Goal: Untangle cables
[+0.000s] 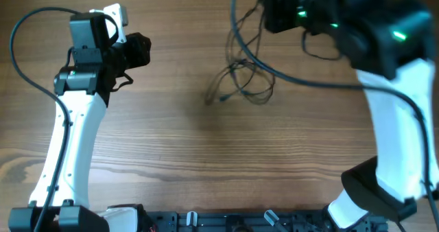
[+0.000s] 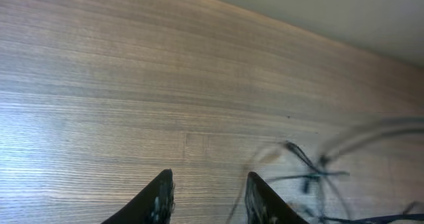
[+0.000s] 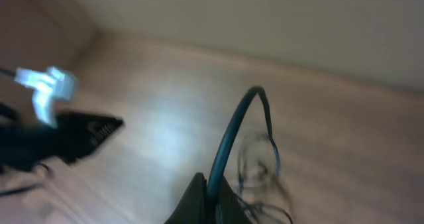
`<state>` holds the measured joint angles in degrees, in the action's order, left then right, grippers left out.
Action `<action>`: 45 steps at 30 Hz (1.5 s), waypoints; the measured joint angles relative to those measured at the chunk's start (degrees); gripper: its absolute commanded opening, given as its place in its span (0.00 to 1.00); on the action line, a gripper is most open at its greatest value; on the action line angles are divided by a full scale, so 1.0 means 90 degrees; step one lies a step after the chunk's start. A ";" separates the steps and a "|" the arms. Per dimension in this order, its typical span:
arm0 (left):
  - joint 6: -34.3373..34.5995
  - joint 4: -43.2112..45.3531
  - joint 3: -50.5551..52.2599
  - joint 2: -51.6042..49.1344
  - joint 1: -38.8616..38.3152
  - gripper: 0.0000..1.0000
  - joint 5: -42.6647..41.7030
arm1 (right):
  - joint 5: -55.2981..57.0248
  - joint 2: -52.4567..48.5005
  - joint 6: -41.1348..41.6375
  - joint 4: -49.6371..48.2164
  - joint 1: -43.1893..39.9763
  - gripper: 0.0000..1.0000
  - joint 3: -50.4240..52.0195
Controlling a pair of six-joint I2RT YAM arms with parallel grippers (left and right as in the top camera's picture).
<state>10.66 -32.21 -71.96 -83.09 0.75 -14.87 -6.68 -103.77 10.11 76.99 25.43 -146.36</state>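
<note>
The cables (image 1: 245,81) by the far edge of the tabletop (image 1: 171,149) look light and limp, so take a free end. The right gripper (image 3: 211,192) has its jaws pinched on one strand; the left gripper (image 2: 209,177) has its jaws partly open.

A brown wood-grain table (image 1: 171,156) meets what looks like a plain pale wall (image 3: 265,25), blurred.

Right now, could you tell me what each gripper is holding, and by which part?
Right gripper seems to pinch the dark teal cable mid-length; left gripper holds nothing.
</note>
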 measured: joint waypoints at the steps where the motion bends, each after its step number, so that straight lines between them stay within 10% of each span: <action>1: 0.0000 0.0002 0.0000 -0.0007 -0.0002 0.36 -0.0005 | 0.0155 0.0002 -0.0012 0.0129 0.0000 0.04 -0.0338; 16: 0.0000 0.0104 0.0000 -0.0044 -0.0721 0.37 -0.0107 | 0.0622 -0.1256 0.0012 0.0933 -0.0260 0.04 -0.0629; 24: -0.0017 0.0104 0.0000 -0.0044 -0.0750 0.37 0.0002 | -0.2208 -0.3033 -0.1821 0.1061 -0.0277 0.04 -0.0260; 45: -0.0056 -0.0066 0.0000 -0.0044 -0.0665 0.37 0.0095 | -0.4643 -0.2159 -0.1025 -0.2824 -0.0396 0.04 -0.0525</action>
<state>10.15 -32.80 -71.96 -83.48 -5.23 -14.02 -48.47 -123.20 0.89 51.57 21.87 -151.09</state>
